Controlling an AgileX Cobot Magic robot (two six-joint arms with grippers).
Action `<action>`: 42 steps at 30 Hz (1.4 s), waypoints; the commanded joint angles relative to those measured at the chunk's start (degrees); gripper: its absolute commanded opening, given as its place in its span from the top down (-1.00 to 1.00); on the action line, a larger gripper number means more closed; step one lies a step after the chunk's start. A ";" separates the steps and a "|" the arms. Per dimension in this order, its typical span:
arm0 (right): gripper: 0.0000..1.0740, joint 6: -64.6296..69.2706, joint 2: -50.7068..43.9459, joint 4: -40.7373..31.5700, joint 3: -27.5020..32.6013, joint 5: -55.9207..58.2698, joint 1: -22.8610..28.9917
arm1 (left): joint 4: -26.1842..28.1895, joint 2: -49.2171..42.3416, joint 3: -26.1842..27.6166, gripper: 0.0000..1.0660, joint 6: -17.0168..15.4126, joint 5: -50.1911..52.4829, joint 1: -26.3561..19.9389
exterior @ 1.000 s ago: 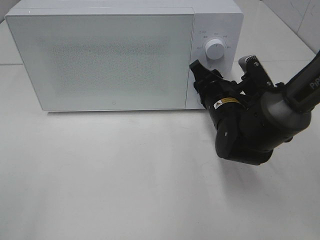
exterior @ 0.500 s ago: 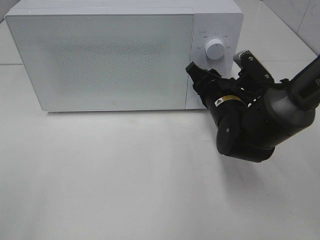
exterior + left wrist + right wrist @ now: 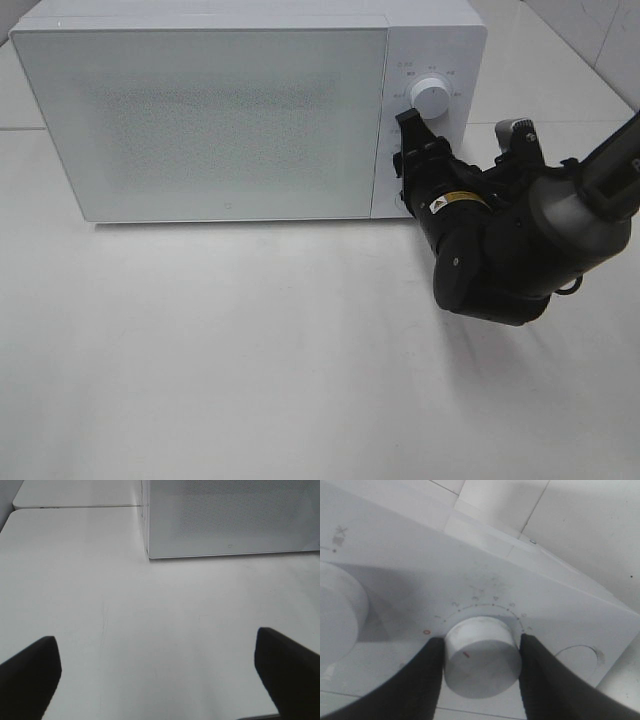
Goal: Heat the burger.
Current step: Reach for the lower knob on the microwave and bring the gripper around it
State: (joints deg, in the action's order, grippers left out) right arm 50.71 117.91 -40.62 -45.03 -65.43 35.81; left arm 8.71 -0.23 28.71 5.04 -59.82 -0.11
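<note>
Knob [image 3: 481, 656] of white microwave [image 3: 200, 110], snug within right tool [image 3: 481, 646]

Microwave panel [image 3: 560, 625], around red-marked knob [image 3: 482, 655]: orange 0, faint 1–5. Yellow arm label [image 3: 452, 203] unreadable.

**White table w/ one microwave**

White matte tabletop [image 3: 250, 350], faint scuff lines toward near left. Seam running across at far left, approx. level w/ the appliance's middle. Standing directly on far part, left to centre: white microwave [image 3: 220, 110], door shut, speckled front facing near. Ctrl panel at right end w/ upper knob [image 3: 431, 97] and lower knob [image 3: 481, 655].
</note>
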 commanded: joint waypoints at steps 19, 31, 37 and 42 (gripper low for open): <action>0.96 24.81 -1.89 1.20 -1.03 -12.43 0.23 | 0.40 -1.32 -0.17 -0.89 0.00 0.46 -0.29; 0.95 36.04 -1.89 -0.29 -1.03 -12.38 0.23 | 0.40 -1.32 -0.17 -0.89 0.00 0.46 -0.29; 0.95 40.74 -1.89 -0.46 -1.03 -11.92 0.23 | 0.40 -1.32 -0.17 -0.89 0.00 0.46 -0.29; 0.95 44.35 -1.89 -2.18 -1.03 -11.69 0.23 | 0.40 -1.32 -0.17 -0.89 0.00 0.46 -0.29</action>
State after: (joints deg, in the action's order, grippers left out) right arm 93.79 117.91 -42.57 -45.09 -65.49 35.87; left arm 8.71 -0.23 28.71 5.04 -59.82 -0.11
